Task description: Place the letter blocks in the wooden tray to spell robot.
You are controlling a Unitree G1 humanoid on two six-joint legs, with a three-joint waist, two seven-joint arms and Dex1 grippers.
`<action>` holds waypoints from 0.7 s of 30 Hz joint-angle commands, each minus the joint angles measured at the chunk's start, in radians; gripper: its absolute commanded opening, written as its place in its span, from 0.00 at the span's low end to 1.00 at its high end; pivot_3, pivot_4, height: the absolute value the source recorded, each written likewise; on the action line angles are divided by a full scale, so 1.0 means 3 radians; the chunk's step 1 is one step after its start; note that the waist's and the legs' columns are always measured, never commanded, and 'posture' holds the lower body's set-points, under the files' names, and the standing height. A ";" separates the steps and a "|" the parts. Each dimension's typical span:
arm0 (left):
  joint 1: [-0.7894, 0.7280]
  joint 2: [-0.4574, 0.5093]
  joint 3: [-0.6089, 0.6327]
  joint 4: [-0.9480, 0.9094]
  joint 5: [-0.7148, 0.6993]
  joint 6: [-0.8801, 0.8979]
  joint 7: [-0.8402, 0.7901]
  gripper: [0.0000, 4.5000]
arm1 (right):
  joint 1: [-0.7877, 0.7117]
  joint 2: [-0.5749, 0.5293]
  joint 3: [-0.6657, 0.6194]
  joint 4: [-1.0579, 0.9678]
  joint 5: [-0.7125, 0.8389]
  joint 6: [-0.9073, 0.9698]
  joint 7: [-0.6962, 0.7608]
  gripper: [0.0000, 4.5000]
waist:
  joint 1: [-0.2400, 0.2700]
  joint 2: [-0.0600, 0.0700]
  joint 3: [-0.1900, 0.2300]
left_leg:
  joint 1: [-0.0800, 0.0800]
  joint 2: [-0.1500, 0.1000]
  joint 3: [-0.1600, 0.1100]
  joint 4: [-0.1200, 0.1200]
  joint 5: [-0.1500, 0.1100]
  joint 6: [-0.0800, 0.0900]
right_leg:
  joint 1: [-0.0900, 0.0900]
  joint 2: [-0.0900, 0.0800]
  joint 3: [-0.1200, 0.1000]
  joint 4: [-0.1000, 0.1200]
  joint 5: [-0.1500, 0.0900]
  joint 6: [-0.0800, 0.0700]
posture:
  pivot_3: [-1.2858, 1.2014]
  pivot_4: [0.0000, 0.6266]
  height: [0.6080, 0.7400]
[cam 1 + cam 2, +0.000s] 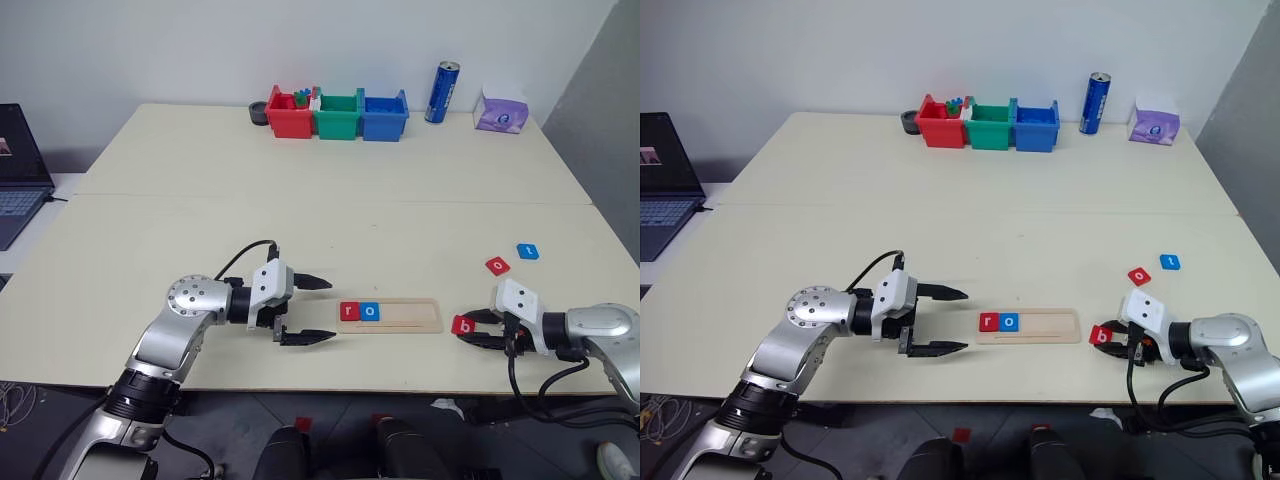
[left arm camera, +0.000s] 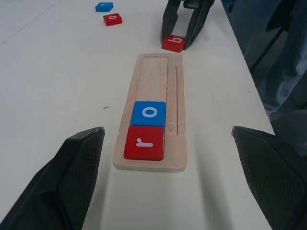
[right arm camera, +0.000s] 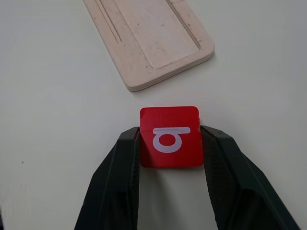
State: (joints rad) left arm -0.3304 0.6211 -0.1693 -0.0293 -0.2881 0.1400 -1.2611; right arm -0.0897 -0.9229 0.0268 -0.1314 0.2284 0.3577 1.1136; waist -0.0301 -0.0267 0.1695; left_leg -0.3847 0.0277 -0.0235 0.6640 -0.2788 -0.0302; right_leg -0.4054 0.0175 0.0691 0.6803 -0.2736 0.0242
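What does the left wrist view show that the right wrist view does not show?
Left wrist view alone: the red r block and blue o block lying in the tray, plus a loose red o block and a blue block. Right wrist view alone: nothing extra. Both: the pale wooden tray and the right gripper closed around the red b block.

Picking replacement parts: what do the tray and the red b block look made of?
The wooden tray: pale unfinished wood, matte, with faint grain and routed grooves. The red b block: smooth, evenly coloured, slightly glossy with rounded corners, probably plastic or painted wood; the white letter looks printed.
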 commanded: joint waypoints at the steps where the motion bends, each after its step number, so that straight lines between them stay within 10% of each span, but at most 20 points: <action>1: 0.0047 0.0076 0.0039 -0.0119 -0.0029 -0.0062 -0.0042 1.00 | -0.0141 -0.0066 -0.0093 -0.0415 0.0173 0.0178 0.0051 0.32 | -0.0007 0.0000 0.0000 | 0.0000 0.0001 -0.0001 0.0000 0.0000 0.0000 | 0.0000 0.0000 0.0000 0.0000 0.0000 0.0000 | 0.52 0.24 1.00; 21: 0.0053 0.0073 0.0096 0.0012 -0.0056 -0.0139 -0.0014 1.00 | -0.1292 0.0526 0.1106 -0.0226 -0.0387 0.0624 -0.0058 0.32 | 0.0001 0.0001 0.0002 | -0.0001 0.0000 -0.0003 0.0001 0.0000 0.0000 | -0.0002 -0.0002 -0.0005 0.0001 0.0007 -0.0012 | 0.52 0.24 1.00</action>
State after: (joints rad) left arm -0.3065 0.6422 -0.1621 -0.0205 -0.2946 0.1147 -1.2719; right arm -0.4505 -0.7675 0.3611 -0.1927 0.1232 0.5564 1.0902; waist -0.0298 -0.0265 0.1701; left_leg -0.3851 0.0278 -0.0243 0.6642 -0.2788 -0.0302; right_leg -0.4060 0.0167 0.0676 0.6805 -0.2714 0.0204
